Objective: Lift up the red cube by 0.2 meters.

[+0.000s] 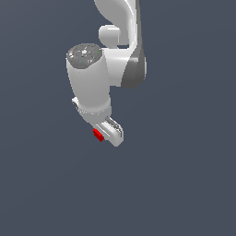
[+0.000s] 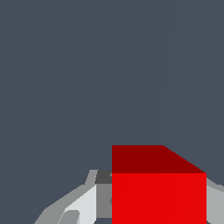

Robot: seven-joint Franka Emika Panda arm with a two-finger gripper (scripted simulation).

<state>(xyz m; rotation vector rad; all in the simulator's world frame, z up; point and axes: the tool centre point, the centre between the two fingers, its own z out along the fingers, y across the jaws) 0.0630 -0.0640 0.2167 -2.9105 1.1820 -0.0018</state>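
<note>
Flat, even sim lighting, moderately bright; bkgd a uniform slate grey w/ no cast shadows. Arm (image 1: 99,87) shaded soft, lighter toward the exterior view's left, no glare. Red cube (image 2: 158,197) had one face bright, one dark. Edges were crisp, no blur or lens distortion.

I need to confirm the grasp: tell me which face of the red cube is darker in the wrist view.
The slanted face of the red cube farthest from the end effector is dark red; the face nearer the camera is bright red.

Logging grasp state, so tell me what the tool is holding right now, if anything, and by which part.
The tool holds the red cube, clamped by opposite side faces between its fingers.
</note>
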